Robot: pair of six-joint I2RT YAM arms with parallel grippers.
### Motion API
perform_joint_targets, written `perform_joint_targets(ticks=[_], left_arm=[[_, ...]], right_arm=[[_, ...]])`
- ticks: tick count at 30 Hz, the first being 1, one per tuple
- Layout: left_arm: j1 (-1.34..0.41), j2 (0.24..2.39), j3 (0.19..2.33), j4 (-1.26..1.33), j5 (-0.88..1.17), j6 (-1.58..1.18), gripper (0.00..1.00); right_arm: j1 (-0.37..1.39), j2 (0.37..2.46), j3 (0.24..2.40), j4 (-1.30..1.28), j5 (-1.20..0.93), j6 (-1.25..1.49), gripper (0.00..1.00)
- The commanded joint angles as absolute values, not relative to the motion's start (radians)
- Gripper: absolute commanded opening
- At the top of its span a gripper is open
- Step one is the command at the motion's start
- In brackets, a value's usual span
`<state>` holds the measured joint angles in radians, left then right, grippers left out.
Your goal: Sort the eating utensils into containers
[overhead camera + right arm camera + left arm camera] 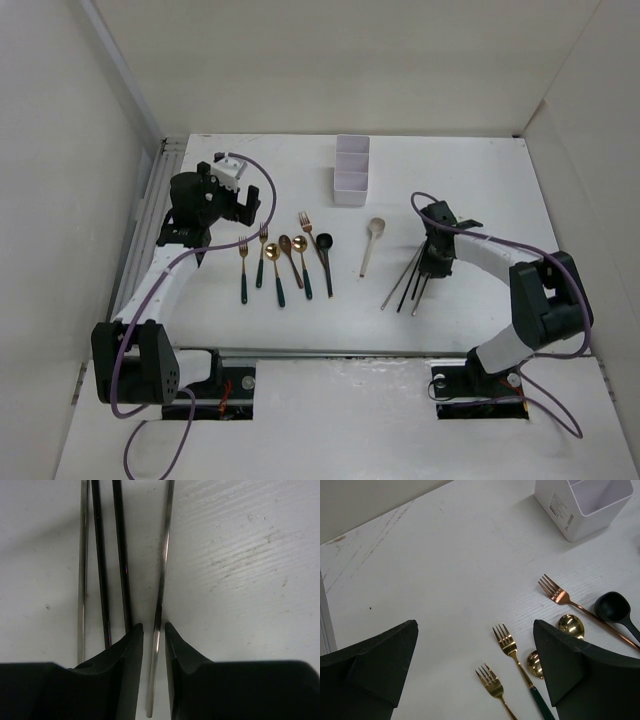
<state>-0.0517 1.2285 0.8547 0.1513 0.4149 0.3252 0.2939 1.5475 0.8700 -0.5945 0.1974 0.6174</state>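
**A:** Where is the right pincer (154,630)?

**B:** Low over the chopsticks (408,285), toward the right edge of the worktop (480,180). Its jaws are narrow and straddle one grey chopstick (162,580) near its end. A sliver of gap shows on each side, so nothing is clamped.

**A:** What could go wrong?

**B:** The stick is thin and lies flat, so the squeeze could roll it aside. Held that near its end, it might also droop or swing on lifting. One fingertip crowds the neighbouring dark chopstick (122,555) and could drag it along.

**A:** And the left pincer (475,625)?

**B:** Spread wide and empty, above the forks and spoons (285,260) left of centre. The white organizer (351,170) stands at the middle of the far edge.
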Motion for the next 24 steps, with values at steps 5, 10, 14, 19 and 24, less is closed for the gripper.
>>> perform_joint_targets(ticks=[5,10,14,19,24], left_arm=[[-0.057,1.184,0.85,0.167,0.426,0.333,1.0],[-0.057,1.175,0.841,0.176,0.416,0.333,1.0],[-0.057,1.166,0.841,0.186,0.394,0.333,1.0],[-0.057,1.166,0.831,0.186,0.385,0.342,1.0],[-0.057,1.157,0.831,0.186,0.385,0.342,1.0]], right_arm=[[0.265,1.563,0.87,-0.551,0.169,0.614,0.29],[0.244,1.615,0.913,-0.609,0.149,0.595,0.28],[0.244,1.658,0.966,-0.64,0.14,0.575,0.27],[0.244,1.68,0.966,-0.649,0.129,0.557,0.03],[0.244,1.68,0.976,-0.66,0.147,0.557,0.0]])
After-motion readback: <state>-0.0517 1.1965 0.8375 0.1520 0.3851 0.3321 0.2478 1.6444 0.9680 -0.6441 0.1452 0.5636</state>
